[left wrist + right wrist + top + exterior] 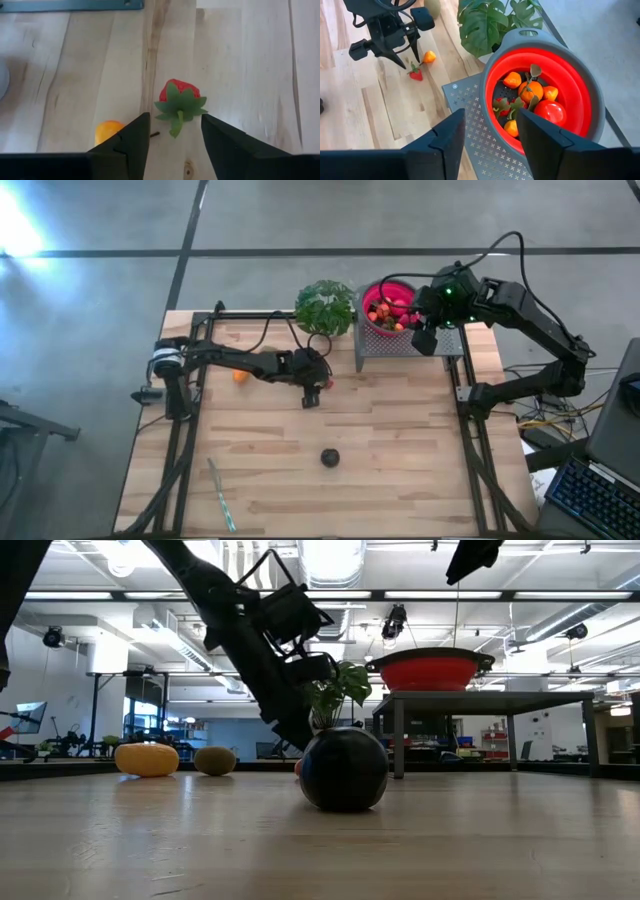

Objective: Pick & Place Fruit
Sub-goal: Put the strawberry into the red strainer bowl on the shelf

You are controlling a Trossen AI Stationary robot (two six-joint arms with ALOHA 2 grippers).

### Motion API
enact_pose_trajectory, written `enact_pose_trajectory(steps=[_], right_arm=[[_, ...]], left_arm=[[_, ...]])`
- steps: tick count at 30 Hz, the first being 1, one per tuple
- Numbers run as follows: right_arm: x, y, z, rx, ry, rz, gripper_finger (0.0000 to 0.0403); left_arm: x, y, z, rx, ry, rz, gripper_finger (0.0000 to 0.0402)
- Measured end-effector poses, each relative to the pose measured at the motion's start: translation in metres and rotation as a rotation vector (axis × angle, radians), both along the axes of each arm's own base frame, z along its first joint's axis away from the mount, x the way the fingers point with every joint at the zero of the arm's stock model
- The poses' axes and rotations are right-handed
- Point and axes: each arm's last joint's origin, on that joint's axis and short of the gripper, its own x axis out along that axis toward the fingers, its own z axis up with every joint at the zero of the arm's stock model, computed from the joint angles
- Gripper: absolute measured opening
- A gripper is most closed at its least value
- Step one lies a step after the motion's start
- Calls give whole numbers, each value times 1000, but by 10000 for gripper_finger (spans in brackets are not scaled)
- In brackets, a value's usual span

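Observation:
A red strawberry (179, 95) with a green leafy top lies on the wooden table (400, 440), near its middle. My left gripper (175, 131) is lowered over it, open; its fingertips stand on either side of the leafy end, and no touch shows. A small orange fruit (107, 132) lies just beside one finger. A dark round fruit (330, 457) rests on the table nearer the front. My right gripper (487, 142) hangs open and empty above the red bowl (580, 87), which holds several fruits. The bowl sits on a grey perforated stand (470, 115).
A leafy green plant (325, 306) stands beside the bowl at the far edge. An orange fruit (240, 377) lies under the left arm, and a kiwi (215, 760) shows in the low view. A thin pale stick (220, 495) lies at the front left.

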Motion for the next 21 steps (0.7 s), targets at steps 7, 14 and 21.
enact_pose_trajectory(steps=[7, 14, 21], right_arm=[[0, 0, 0, -2, 2, 4, 159], [0, 0, 0, -3, 2, 6, 146], [0, 0, 0, -3, 3, 6, 132]], left_arm=[[-1, 0, -12, -3, 12, -4, 181], [3, 0, -21, -5, -3, -8, 174], [3, 0, -19, -4, -4, -8, 137]])
